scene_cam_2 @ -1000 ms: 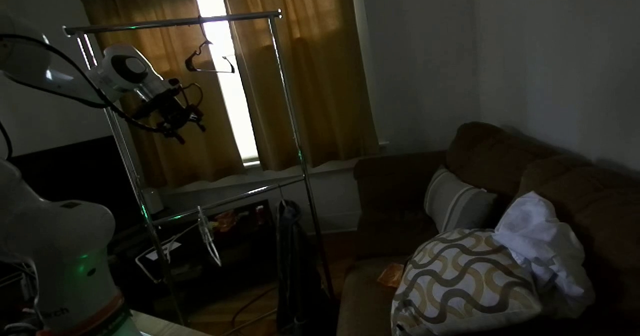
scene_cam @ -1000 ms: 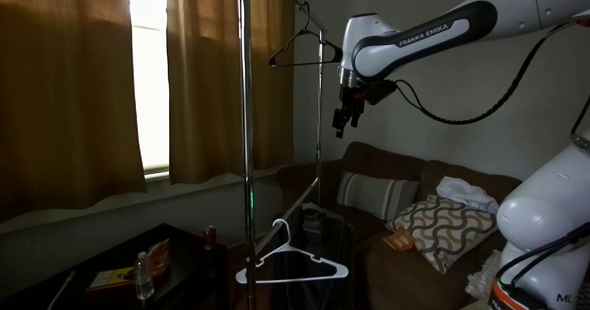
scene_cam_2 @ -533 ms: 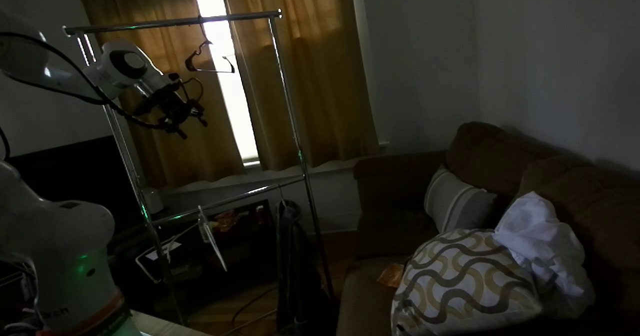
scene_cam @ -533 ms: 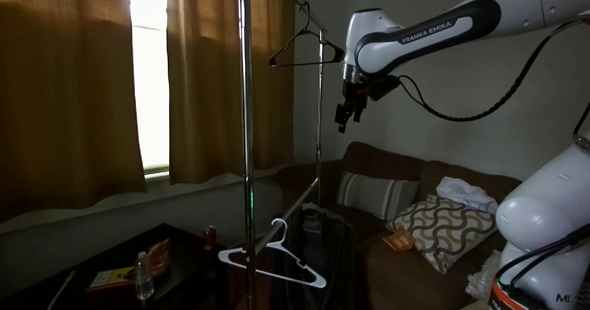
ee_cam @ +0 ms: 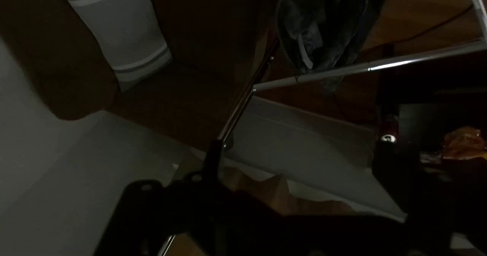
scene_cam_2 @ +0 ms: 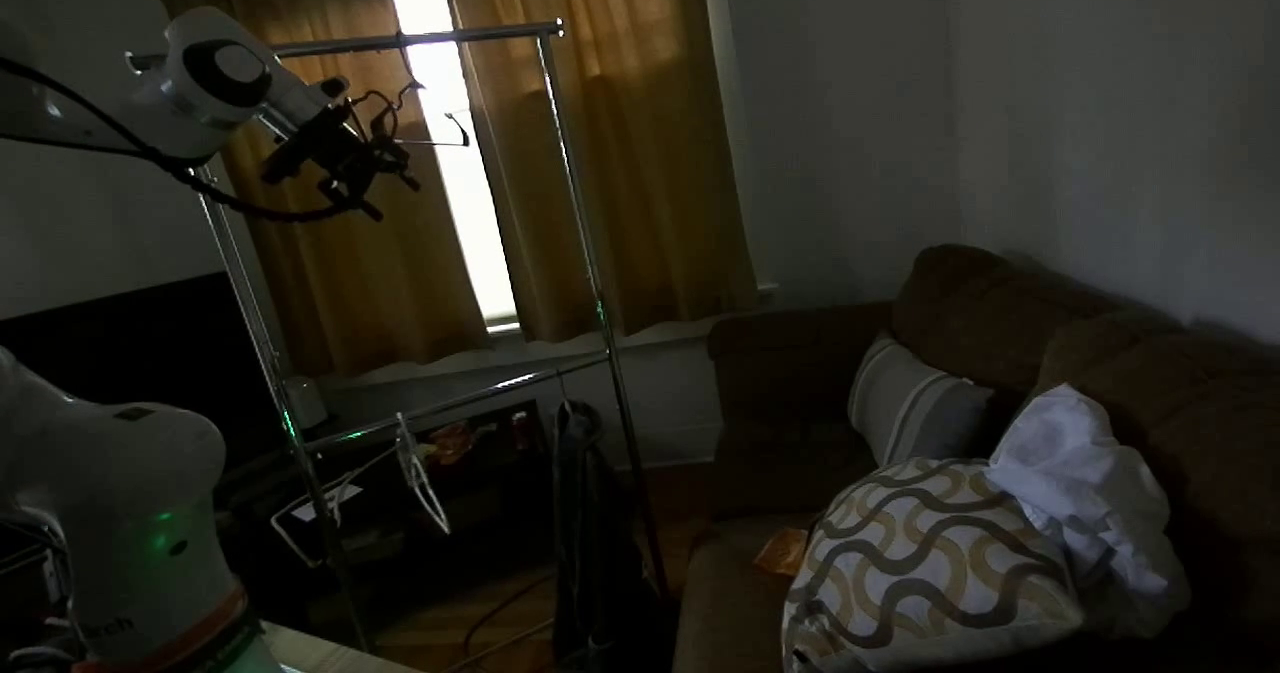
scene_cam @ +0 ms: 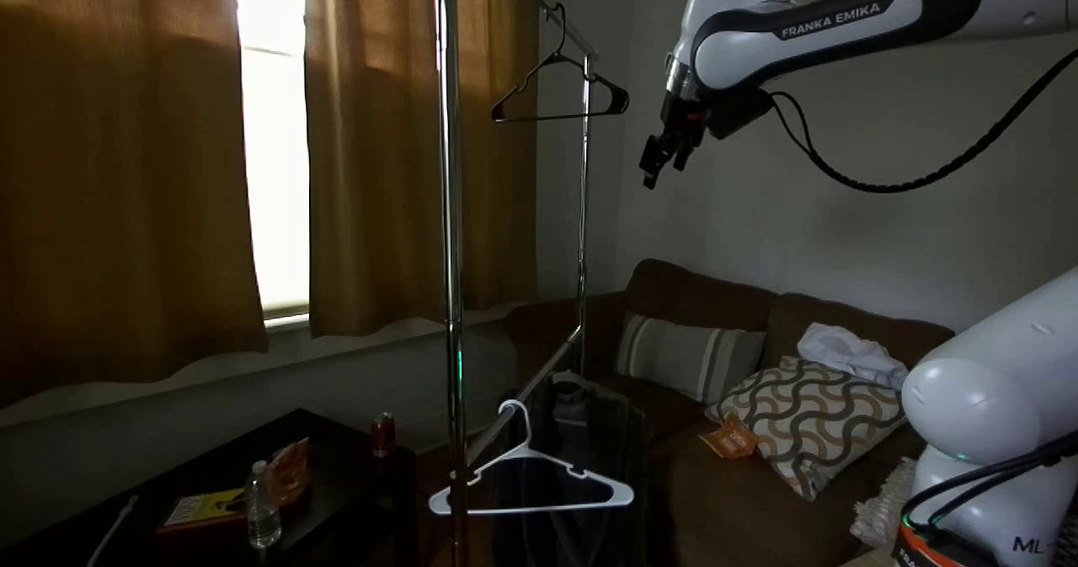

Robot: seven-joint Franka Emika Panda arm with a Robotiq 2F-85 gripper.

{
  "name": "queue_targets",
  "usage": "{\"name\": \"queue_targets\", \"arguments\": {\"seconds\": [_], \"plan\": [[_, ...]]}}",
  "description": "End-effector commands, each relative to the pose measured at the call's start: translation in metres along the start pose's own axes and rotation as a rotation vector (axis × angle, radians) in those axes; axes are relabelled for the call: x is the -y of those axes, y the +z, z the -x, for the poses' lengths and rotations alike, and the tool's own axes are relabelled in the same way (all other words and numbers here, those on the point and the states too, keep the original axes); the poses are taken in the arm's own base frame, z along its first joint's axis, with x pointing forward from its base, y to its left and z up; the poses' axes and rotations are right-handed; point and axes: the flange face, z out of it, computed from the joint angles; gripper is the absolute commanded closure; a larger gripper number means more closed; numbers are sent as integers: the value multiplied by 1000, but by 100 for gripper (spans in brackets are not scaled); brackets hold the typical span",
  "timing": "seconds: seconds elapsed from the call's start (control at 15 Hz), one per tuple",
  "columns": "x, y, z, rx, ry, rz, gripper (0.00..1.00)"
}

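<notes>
Black hanger [scene_cam: 547,117] hangs from the upper rail [scene_cam_2: 500,34] of the rack [scene_cam: 450,213]. In an exterior view the tool [scene_cam: 665,173], spread wide, is to its right, near but apart. On the lower rail [scene_cam: 547,368] hang a white hanger [scene_cam: 543,510], near, and a dark garment [scene_cam_2: 582,513], farther. Left, a bench [scene_cam: 345,457] carries a can [scene_cam: 382,435] and bottle [scene_cam: 263,508]; far right, a sofa [scene_cam: 707,293].

Hangers [scene_cam: 525,451] — perhaps four, two curtains [scene_cam: 126,171], two orange packets [scene_cam: 729,438], one can [scene_cam: 382,435], one bottle [scene_cam: 262,510]
</notes>
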Motion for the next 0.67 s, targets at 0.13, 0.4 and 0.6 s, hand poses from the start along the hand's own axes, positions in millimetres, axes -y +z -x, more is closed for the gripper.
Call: {"name": "queue_targets", "arguments": {"seconds": [0.13, 0.4, 0.6], "plan": [[-4, -26, -8, -132, 9, 5, 0], [0, -45, -21, -200, 44, -6, 0], [5, -57, -31, -242, 94, -25, 0]]}}
